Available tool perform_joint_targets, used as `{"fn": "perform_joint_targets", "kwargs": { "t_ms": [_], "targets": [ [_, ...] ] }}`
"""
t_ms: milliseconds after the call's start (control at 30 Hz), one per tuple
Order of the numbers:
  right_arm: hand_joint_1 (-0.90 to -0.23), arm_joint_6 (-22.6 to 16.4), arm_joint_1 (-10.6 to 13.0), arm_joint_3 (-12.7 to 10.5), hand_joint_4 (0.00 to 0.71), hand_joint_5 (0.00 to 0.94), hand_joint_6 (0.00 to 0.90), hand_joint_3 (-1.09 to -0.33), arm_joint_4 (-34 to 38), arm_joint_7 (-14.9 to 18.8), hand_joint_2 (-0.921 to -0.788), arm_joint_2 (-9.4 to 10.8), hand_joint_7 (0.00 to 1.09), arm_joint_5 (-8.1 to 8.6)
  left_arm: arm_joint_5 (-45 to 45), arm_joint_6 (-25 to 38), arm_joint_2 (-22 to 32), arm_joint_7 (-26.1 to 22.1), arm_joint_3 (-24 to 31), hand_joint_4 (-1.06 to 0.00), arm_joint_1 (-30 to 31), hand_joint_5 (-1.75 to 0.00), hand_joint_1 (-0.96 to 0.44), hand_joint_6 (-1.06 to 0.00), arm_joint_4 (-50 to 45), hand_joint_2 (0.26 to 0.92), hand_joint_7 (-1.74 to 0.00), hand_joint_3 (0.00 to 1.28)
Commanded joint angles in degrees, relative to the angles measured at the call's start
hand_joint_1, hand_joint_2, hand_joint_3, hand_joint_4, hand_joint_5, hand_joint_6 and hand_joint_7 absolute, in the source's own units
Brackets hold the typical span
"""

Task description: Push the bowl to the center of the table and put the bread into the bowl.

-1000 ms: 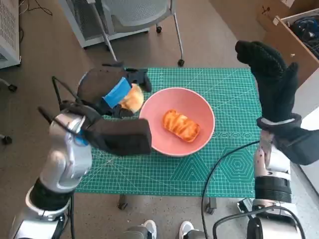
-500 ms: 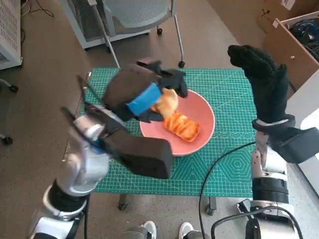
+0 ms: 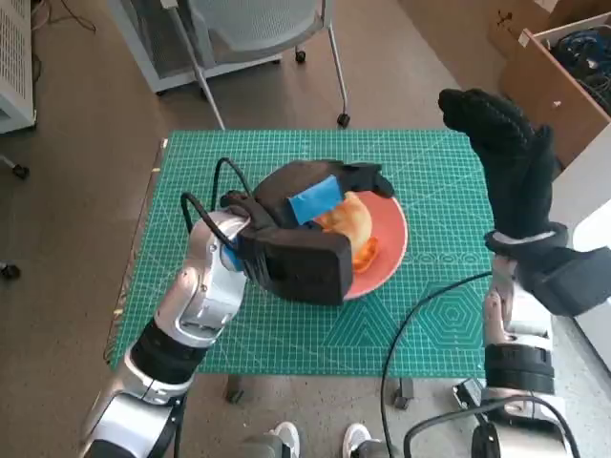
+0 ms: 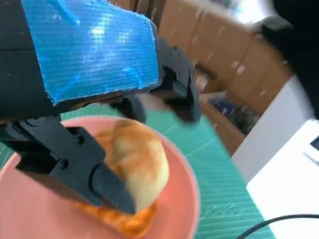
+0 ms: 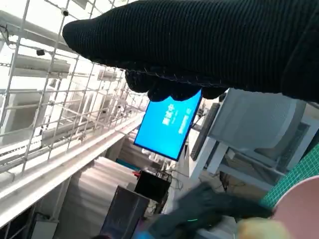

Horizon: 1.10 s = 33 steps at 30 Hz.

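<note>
Hovering at frame centre, the left hand [image 3: 315,196] releases a round bread roll [image 3: 349,218] directly above the pink bowl [image 3: 389,229]. The right hand [image 3: 506,153] is raised at upper right, fingers together, grasping nothing.

A small table [image 3: 286,343] carries a green cutting mat [image 3: 439,315] printed with a pale grid, which covers nearly its whole top. A pink bowl [image 3: 391,250] sits directly on the mat, near its middle. A black cable [image 3: 420,315] crosses above the mat's near right part.
</note>
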Motion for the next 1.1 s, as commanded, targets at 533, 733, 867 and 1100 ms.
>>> {"fn": "perform_joint_targets", "kwargs": {
  "t_ms": [533, 733, 867, 1100],
  "targets": [
    [-0.671, 2.3, 1.7, 1.4, 0.208, 0.001, 0.213, -0.815, -3.0, -3.8, -0.921, 1.6, 0.21, -2.11, -30.7, -19.3, -2.0, 0.8, 21.6, 0.0, 1.9, 0.0, -0.78, -0.01, 13.3, 0.921, -0.09, 0.46],
    [-0.669, 3.4, 0.7, 2.4, 0.211, 0.002, 0.22, -0.802, -4.0, -5.0, -0.921, 2.8, 0.22, -2.87, -40.4, -23.8, -5.3, 2.6, 27.8, 0.0, 3.9, 0.0, -0.8, 0.0, 12.1, 0.921, -0.02, 0.59],
    [-0.668, 4.2, -0.2, 2.8, 0.212, 0.003, 0.222, -0.791, -4.6, -5.0, -0.921, 3.2, 0.22, -2.93, -42.1, -26.4, -6.2, 4.3, 29.1, 0.0, 4.6, 0.0, -0.81, 0.0, 10.7, 0.921, -0.01, 0.62],
    [-0.659, 5.6, -2.4, 3.4, 0.218, 0.005, 0.225, -0.781, -4.5, -4.1, -0.921, 3.5, 0.22, -2.09, -43.1, -30.7, -6.6, 5.0, 29.3, 0.0, 5.3, 0.0, -0.79, -0.03, 10.1, 0.921, -0.03, 0.59]
  ]
}}
